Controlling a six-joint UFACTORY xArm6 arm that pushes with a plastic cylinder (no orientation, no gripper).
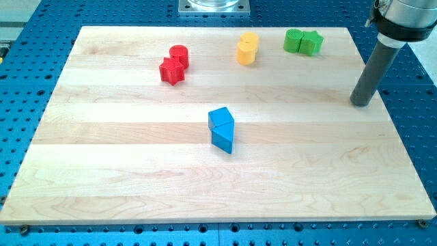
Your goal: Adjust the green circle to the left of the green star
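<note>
Two green blocks sit touching near the board's top right. The left one [293, 40] looks rounded, like the green circle. The right one [313, 43] looks notched, like the green star. My tip [360, 104] rests on the board near its right edge. It is below and to the right of the green pair, well apart from both. The dark rod slants up to the view's top right corner.
A red circle [179, 55] touches a red star [172, 71] at the upper left. Two yellow blocks [247, 48] stand together at the top centre. A blue cube [220, 118] and a blue triangle [223, 139] touch at mid-board. The wooden board [102, 171] lies on a blue perforated table.
</note>
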